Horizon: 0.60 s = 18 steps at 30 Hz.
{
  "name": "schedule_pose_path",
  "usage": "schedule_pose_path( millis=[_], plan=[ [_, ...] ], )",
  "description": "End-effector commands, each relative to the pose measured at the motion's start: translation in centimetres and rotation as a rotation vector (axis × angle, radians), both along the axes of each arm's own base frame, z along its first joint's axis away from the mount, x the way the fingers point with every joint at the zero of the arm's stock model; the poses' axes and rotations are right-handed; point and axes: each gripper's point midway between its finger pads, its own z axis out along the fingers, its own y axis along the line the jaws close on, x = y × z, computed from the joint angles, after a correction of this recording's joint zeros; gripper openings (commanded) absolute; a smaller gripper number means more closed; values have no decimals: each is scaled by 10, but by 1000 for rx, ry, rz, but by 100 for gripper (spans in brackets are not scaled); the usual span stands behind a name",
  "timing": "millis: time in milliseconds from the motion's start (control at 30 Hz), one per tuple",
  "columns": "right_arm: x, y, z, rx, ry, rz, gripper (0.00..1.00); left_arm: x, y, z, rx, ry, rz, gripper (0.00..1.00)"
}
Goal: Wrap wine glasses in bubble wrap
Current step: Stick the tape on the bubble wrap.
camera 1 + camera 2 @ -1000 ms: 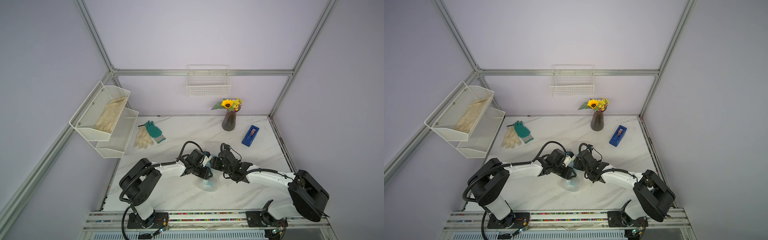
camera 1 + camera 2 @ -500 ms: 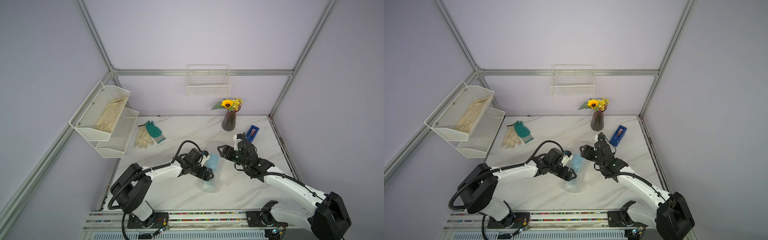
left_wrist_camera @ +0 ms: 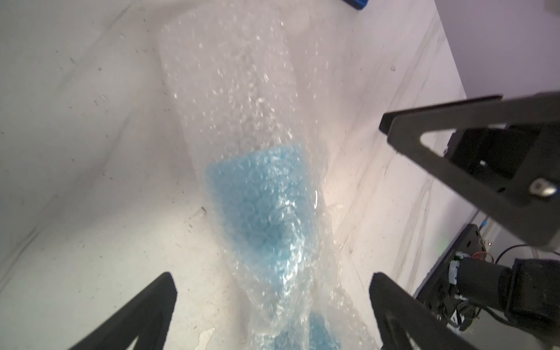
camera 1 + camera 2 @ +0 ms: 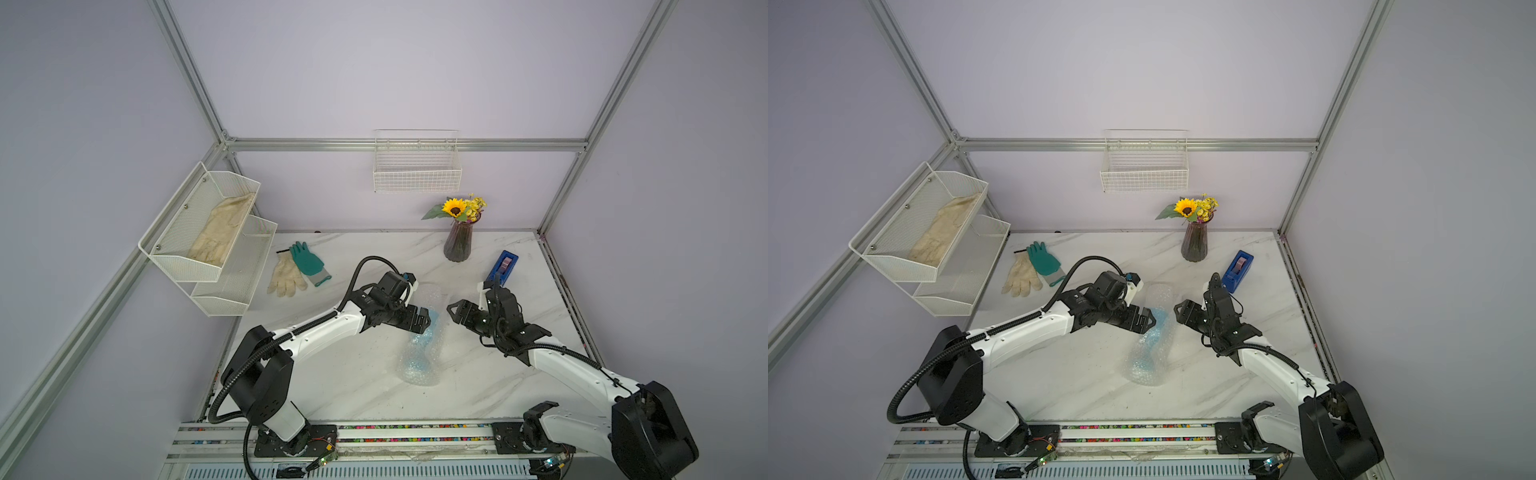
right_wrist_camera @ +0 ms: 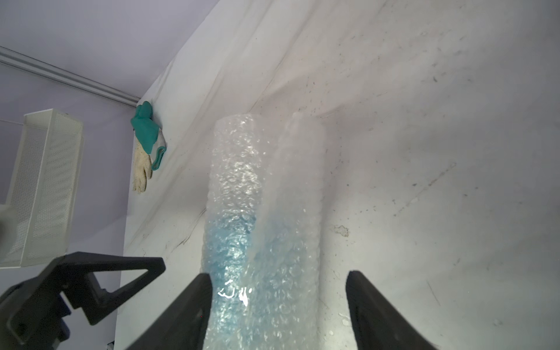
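- In both top views the bubble wrap (image 4: 419, 353) is seen as a rolled tube lying slantwise on the marble tabletop (image 4: 357, 386) at frame centre. The light-blue goblet (image 4: 433, 329) shows through the film.
- The purple vase (image 4: 457, 245) with its sunflower is shown only in the top views, at upper centre-right.
- The seam of the roll, a loose edge running along its length, is made out only in the right wrist view.
- In the left wrist view the left tool (image 3: 269, 297) is seen at the lower edge with its jaws spread wide. The wrapped goblet lies between them, its bowl widening toward the upper frame, and neither finger is touched by the film.
- In the right wrist view the right tool (image 5: 278, 291) is seen with jaws apart and the roll rising up the frame between them.
- In the top views nothing is clamped: the left tool is held over the roll's upper half, and the right tool is just beside the roll's upper right edge.
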Motion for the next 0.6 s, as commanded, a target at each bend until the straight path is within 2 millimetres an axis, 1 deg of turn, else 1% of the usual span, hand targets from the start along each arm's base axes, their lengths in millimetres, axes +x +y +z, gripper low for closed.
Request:
schedule_pose_path(
  millis=[0,133,300,500,567],
  plan=[
    [4,5,-2,40,-11,24,71,26,-16,19,-35,-5,31,100],
    [8,5,-13,42,22,27,63,28,-27,-4,11,89,1,100],
    [13,5,-20,32,29,24,60,25,-40,-24,9,162,-20,100],
    [17,12,-33,47,46,52,58,21,-46,-37,23,200,-38,100],
    [18,15,-38,54,55,61,56,21,-46,-37,22,198,-39,100]
  ],
)
